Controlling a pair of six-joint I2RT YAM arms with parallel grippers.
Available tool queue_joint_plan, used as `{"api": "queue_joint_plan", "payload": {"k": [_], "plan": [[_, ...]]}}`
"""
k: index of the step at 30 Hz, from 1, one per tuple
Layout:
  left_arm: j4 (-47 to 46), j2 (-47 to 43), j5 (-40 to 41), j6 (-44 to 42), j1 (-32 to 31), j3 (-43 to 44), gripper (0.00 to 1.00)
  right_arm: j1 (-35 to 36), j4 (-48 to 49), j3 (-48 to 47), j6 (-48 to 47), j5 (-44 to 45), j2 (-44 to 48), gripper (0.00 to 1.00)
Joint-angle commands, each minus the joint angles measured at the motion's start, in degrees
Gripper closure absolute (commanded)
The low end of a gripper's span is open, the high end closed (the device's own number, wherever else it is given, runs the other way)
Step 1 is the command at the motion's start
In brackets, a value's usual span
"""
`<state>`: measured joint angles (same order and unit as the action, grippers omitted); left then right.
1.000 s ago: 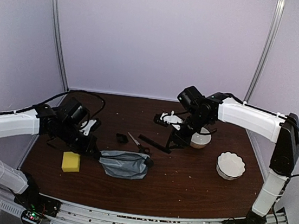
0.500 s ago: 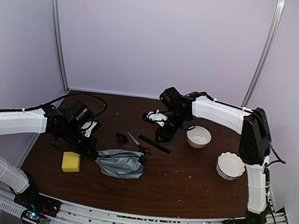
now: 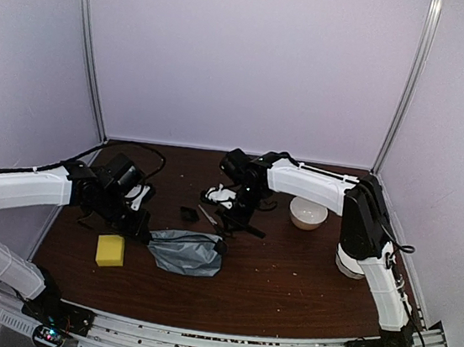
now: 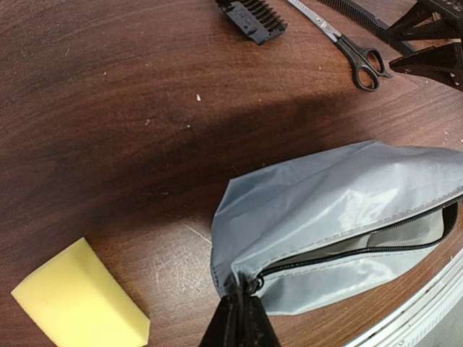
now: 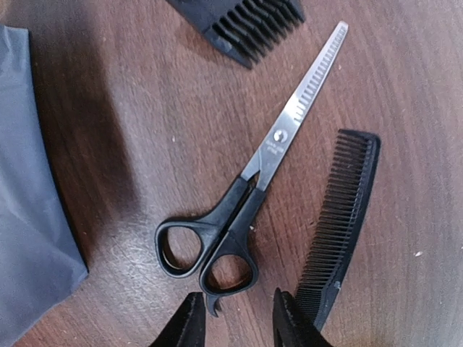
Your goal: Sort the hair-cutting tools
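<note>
Steel scissors [image 5: 246, 195] with black handles lie flat on the brown table, with a slim black comb [image 5: 340, 217] just right of them and a small black toothed attachment [image 5: 239, 22] beyond. My right gripper [image 5: 235, 322] hangs low over the scissors' handle end, open, and the handle's small hook sits between its fingertips. In the top view it is the right gripper [image 3: 229, 221] left of the comb. My left gripper [image 4: 241, 322] is shut on the zip end of the grey pouch [image 4: 340, 210], whose zip is open.
A yellow sponge [image 3: 110, 250] lies left of the pouch [image 3: 188, 253]. A white bowl [image 3: 307, 213] stands at the right, and a second bowl [image 3: 343, 262] is partly hidden behind the right arm. The table's near rail runs along the front.
The right arm has swung left from over the white bowl to above the scissors, and its jaws have narrowed. The left gripper stays shut on the pouch, almost still.
</note>
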<state>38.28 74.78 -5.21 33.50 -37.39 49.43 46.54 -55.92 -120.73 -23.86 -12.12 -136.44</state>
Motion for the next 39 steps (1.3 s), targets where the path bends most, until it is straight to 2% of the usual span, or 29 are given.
{"api": "queue_joint_plan", "payload": {"k": [1,12,21,32,36,39], "plan": [[0.75,-1.05,1.15,-0.91,0.21,1.8,0.94,0.6,-1.97,-1.04,0.92,0.88,-0.91,0.69],[0.78,-0.63,0.22,-1.54,0.21,2.29,0.94,1.45,-4.3,-2.57,1.61,4.0,-4.25,0.71],[0.75,-0.64,-0.32,-1.62,0.19,2.6,0.93,1.37,-7.82,-0.65,1.08,6.53,-3.21,0.79],[0.79,-1.09,0.2,-2.05,0.21,2.54,0.93,-0.12,-2.0,23.8,-2.27,14.27,12.56,0.82],[0.9,-1.09,0.81,-2.35,0.21,2.71,0.93,-0.84,0.42,26.0,-2.63,11.25,17.67,0.82],[1.15,-1.09,1.13,-2.6,0.21,3.16,0.93,-0.71,2.22,22.63,-0.52,7.09,18.21,0.72]]}}
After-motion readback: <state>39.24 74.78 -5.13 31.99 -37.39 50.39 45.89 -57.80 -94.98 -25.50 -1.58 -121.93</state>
